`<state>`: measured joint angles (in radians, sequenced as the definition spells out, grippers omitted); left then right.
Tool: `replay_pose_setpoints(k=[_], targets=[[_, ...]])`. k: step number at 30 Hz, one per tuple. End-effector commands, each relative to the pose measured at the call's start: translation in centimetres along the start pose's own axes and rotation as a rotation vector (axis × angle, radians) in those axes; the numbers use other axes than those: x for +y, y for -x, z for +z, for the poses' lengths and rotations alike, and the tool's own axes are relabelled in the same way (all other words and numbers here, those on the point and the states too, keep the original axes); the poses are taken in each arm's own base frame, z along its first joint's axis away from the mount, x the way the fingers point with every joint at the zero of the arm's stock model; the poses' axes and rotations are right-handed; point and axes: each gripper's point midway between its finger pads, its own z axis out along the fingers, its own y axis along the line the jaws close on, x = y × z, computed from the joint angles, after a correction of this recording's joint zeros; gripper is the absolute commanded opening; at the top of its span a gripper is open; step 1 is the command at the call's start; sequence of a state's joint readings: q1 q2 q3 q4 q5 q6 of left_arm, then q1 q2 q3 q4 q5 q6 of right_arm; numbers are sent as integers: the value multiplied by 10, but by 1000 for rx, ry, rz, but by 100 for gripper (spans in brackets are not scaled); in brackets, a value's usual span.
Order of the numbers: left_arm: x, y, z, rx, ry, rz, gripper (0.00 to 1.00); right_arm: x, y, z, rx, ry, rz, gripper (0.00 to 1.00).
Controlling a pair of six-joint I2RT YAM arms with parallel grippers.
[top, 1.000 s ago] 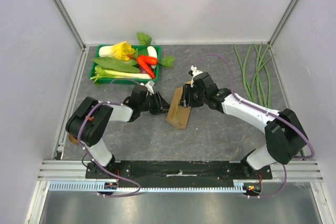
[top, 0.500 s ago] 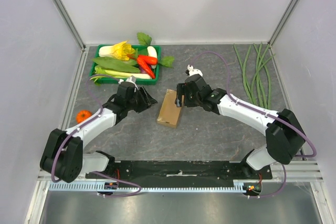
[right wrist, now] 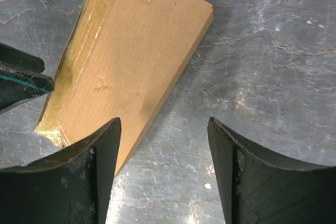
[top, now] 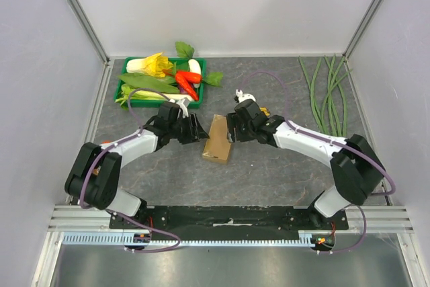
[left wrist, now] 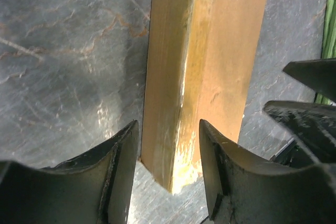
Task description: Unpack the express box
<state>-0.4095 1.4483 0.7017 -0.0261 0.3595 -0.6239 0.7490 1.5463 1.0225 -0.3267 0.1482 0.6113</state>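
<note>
Observer: Hands first. Left hand [left wrist: 168,124] is released, its fingers [left wrist: 118,171] spread astride the near taped corner of the express box [left wrist: 220,51], close to its sides but not clamping. Right hand [right wrist: 163,121] is also released and spread wider. Bare tabletop [right wrist: 262,77] shows between its fingers, and one finger sits over the box's near corner.

Reviewer: Box position?

Observer: It lies flat on the tabletop, between the two hands and near the middle. It looks closed, with clear tape [left wrist: 185,77] running along one long edge.

Reviewer: Advice for this step?

Observer: Judgement only. Pin the box with one hand before the other works the tape, because a light box will likely skid on this smooth surface. Start at the tape's end, not on the flat face.
</note>
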Motion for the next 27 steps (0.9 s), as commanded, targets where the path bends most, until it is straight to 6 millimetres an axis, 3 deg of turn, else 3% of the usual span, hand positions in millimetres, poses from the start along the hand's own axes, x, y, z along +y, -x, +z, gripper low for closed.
replay_pose_setpoints(k=[1, 4, 8, 15, 27], targets=[[-28, 23, 8, -4, -130, 52, 55, 11, 6, 16, -12, 37, -6, 72], [-30, 17, 14, 20, -159, -11, 51, 14, 6, 24, -21, 39, 6, 71], [-27, 7, 17, 51, -157, -93, 35, 13, 8, 31, -23, 20, 22, 70], [-41, -14, 14, 136, -283, -163, 31, 1, 11, 40, -20, -26, 36, 68], [-12, 5, 15, 60, -134, -129, 33, -6, 8, 50, 9, -35, 12, 51]])
